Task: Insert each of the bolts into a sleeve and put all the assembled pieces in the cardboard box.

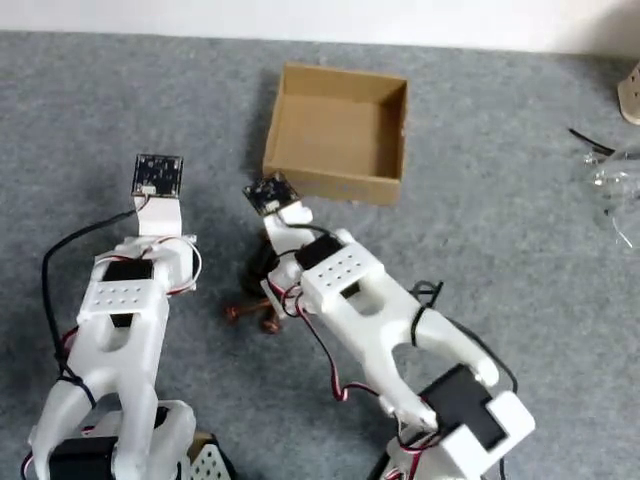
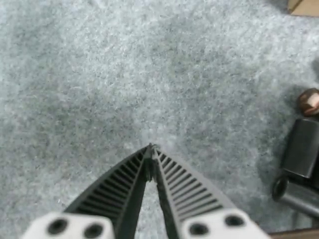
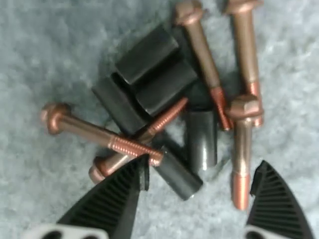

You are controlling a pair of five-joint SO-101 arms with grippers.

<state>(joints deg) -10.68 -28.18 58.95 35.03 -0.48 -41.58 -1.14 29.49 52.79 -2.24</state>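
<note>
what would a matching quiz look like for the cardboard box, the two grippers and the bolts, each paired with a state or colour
Things:
1. cardboard box
2. left gripper
3. right gripper
4. bolts

States:
A. open, over the pile of bolts and sleeves
B. copper coloured, lying on the carpet
C. empty
D. shut, over bare carpet

Pairs: 1-C, 2-D, 3-A, 4-B
</note>
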